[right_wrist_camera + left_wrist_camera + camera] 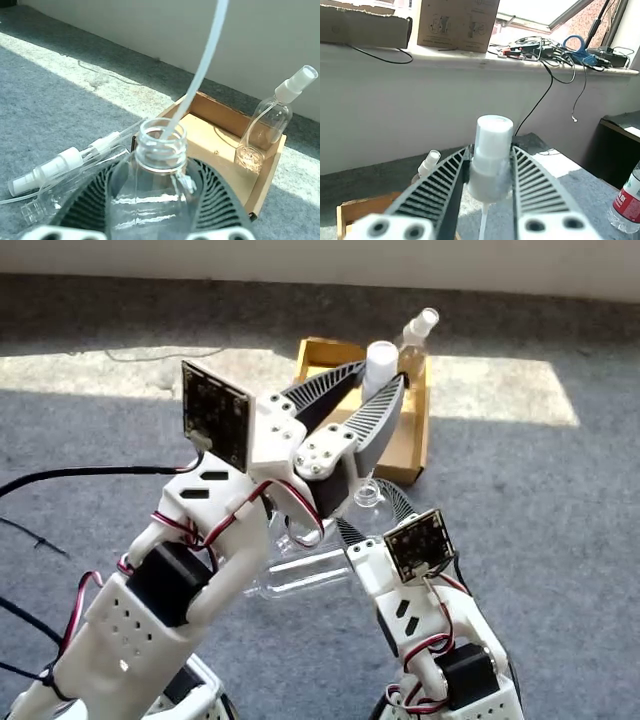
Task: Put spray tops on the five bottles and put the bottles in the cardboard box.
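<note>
A: What lies past the fingers?
B: A grey carpeted surface (560,540). On it, beyond both pairs of fingertips, is an open brown cardboard box (412,440). A clear bottle with a white spray top fitted (265,122) stands upright in the box's far corner.
A: And the right gripper (157,167)?
B: Its ribbed black fingers are clamped on a clear plastic bottle (150,200), one finger on each side of the body. The open neck rises above the fingertips.
A: The left gripper (490,152)?
B: It pinches a loose white plastic spray top (492,145) between the fingertips, cap above them. The top's thin white tube (200,70) hangs below those fingers, with its end inside the gripped bottle's neck.
A: Anything smaller?
B: Two unattached spray tops (50,170) lie flat on the carpet just beside the right fingers
</note>
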Controlling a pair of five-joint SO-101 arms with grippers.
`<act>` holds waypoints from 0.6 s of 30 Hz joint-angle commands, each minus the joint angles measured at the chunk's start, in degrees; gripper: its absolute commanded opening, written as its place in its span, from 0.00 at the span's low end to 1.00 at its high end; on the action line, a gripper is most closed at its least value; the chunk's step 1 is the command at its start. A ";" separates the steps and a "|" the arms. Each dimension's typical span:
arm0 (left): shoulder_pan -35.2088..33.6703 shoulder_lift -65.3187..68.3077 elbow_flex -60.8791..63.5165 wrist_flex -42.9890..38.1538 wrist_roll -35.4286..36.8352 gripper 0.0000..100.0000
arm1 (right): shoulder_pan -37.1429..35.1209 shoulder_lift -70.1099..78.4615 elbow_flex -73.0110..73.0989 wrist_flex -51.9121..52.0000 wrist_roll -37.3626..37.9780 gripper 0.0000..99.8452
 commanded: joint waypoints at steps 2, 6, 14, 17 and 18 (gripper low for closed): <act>-0.40 -0.66 5.05 -1.32 0.62 0.03 | -0.31 -0.66 -0.66 -1.01 -0.53 0.00; -0.40 -1.27 9.01 -1.23 0.53 0.03 | -0.31 -0.66 -0.75 -1.01 -0.53 0.00; -0.92 -13.58 14.90 10.73 0.18 0.04 | -0.31 -0.66 -0.84 -1.01 -0.53 0.00; -0.48 -13.05 16.84 10.73 -2.55 0.04 | -0.40 -0.66 -0.84 -1.01 -0.53 0.00; -0.40 -12.44 17.19 10.73 -4.13 0.04 | -0.40 -0.66 -0.84 -1.01 -0.53 0.00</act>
